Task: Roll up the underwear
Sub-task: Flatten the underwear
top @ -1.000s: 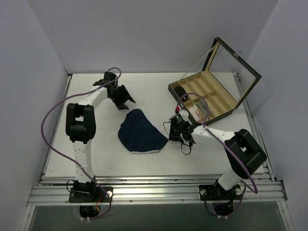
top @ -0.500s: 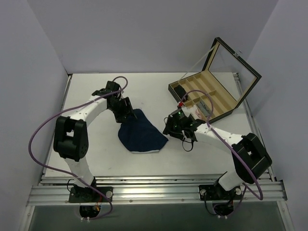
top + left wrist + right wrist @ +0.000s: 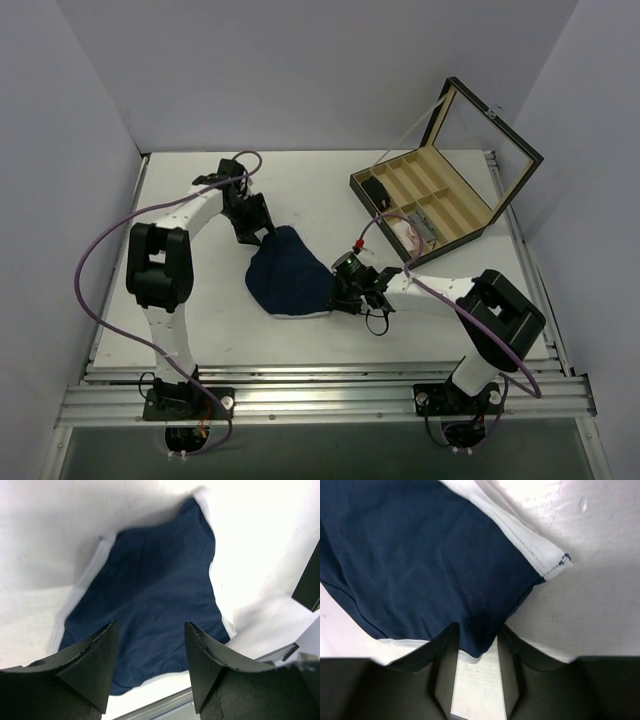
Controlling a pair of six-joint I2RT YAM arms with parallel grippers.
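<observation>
You have the underwear (image 3: 290,275) lying spread flat on the worktop (image 3: 210,330), a dark navy piece with a thin white trim along its edges. In the left wrist view the underwear (image 3: 155,595) fills the middle of the frame, its white edging showing on both sides. The left claw (image 3: 262,232) sits at the far edge of the garment, and from its own camera the left claw (image 3: 150,627) stands wide, both fingers above the fabric and holding nothing. The right claw (image 3: 345,290) is at the garment's right-hand corner. In the right wrist view the underwear (image 3: 420,555) reaches down to the right claw (image 3: 477,630), which stands at a narrow gap. The hem of that corner lies between the two fingers, which do not press it. Well beyond the garment, to its far right, you can see a divided wooden box (image 3: 470,232) with its lid (image 3: 490,140) raised. A small white-and-pink bundle (image 3: 412,232) sits in one near compartment, and a small black item (image 3: 377,190) in the compartment at the left end.
</observation>
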